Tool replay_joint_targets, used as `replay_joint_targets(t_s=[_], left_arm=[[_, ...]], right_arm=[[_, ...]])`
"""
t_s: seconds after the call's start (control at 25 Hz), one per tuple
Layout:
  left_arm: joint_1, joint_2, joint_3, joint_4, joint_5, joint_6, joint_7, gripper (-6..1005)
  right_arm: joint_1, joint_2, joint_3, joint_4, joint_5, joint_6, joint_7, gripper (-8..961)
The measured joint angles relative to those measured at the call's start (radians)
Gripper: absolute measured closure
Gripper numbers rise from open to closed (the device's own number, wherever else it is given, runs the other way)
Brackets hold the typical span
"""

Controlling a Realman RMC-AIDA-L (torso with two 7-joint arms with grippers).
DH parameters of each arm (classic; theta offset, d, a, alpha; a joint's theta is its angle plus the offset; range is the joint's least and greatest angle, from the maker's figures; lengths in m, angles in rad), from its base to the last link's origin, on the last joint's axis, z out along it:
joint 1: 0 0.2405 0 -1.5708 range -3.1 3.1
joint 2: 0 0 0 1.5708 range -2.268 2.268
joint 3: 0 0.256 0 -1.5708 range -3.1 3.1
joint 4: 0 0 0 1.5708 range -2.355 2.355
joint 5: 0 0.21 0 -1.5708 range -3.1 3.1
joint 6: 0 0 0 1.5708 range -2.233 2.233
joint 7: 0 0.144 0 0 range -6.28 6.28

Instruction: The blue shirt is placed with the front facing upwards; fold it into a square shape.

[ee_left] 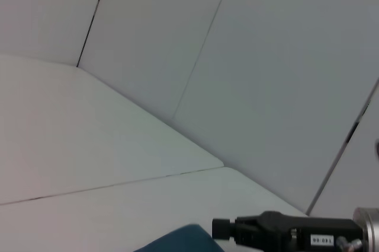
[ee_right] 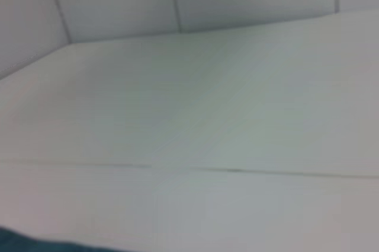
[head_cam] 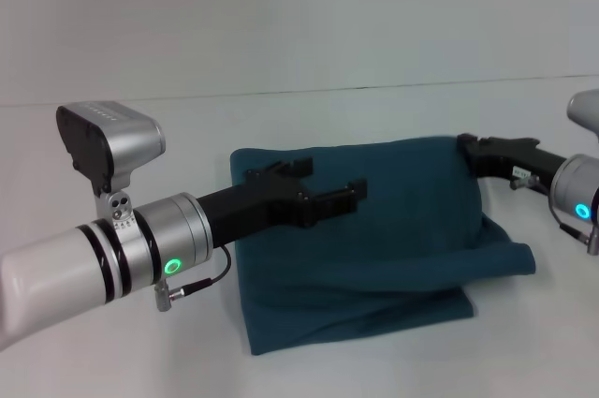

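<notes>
The blue shirt (head_cam: 393, 220) lies folded in a thick teal bundle in the middle of the white table, plain side up. Its far right corner is drawn up to my right gripper (head_cam: 465, 144), which is shut on that corner. The same gripper (ee_left: 220, 229) appears in the left wrist view, with its tip at the shirt's edge (ee_left: 183, 240). My left gripper (head_cam: 323, 183) hovers over the shirt's left half, open, with nothing between its fingers. A sliver of the shirt (ee_right: 18, 245) shows in the right wrist view.
The white table (head_cam: 112, 145) spreads out on all sides of the shirt, and a pale wall (head_cam: 299, 14) stands behind it. A seam (ee_right: 237, 171) runs across the tabletop.
</notes>
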Motion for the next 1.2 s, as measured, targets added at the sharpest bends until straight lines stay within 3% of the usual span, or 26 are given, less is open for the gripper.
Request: replay_joint_targets(t_s=[0.28,0.52,0.64,0.92,1.2], left_arm=[[0.0,0.002,-0.001,-0.001,0.0,0.008,0.031,54],[0.043,0.004,-0.049,-0.023,-0.001,0.049,0.112,55],[0.076,-0.001,-0.076,-0.022,-0.031,0.074,0.202,55],[0.124,0.001,-0.113,-0.01,-0.119,0.077,0.31,56],[0.109,0.002,-0.128,0.015,-0.12,0.069,0.311,57]], right_arm=[[-0.02,-0.002,0.001,-0.031,0.042,-0.056,-0.007,884],[-0.153,-0.009,0.009,-0.167,0.038,-0.453,-0.022,882],[-0.197,-0.005,0.002,-0.162,0.036,-0.563,-0.094,881],[-0.149,-0.002,-0.059,0.007,-0.029,-0.515,-0.224,878],[-0.109,0.002,-0.191,0.039,-0.147,-0.459,-0.246,875]])
